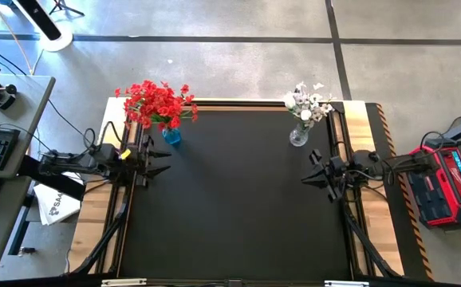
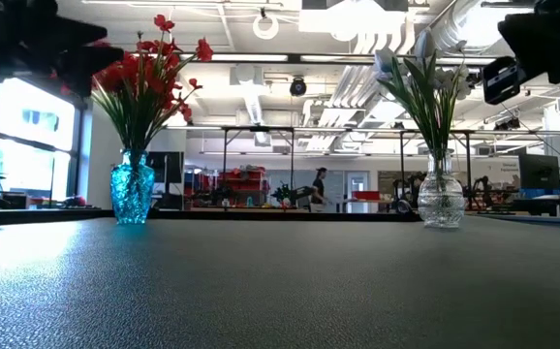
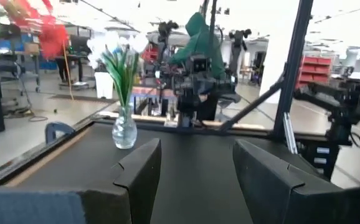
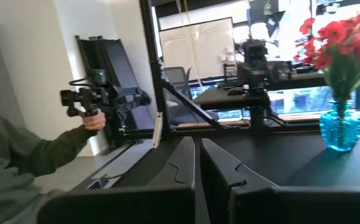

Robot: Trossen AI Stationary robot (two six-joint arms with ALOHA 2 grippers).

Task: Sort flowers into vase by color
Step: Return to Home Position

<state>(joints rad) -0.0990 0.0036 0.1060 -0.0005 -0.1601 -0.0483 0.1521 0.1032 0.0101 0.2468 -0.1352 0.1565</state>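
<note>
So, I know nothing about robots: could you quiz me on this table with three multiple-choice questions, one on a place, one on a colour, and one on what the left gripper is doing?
1. Where does the blue vase stand?
A. At a corner of the table, by the left arm
B. Mid-table
C. On the floor

2. What colour are the flowers in the clear vase?
A. Red
B. Yellow
C. White

3. How is the left gripper?
A. Shut on a stem
B. Open and empty
C. Shut on a vase

Answers:
1. A: from above, it sits at the corner just beyond the left arm.
2. C: the white flowers rise from the clear vase.
3. B: the left wrist view shows its fingers apart with nothing between them.
</note>
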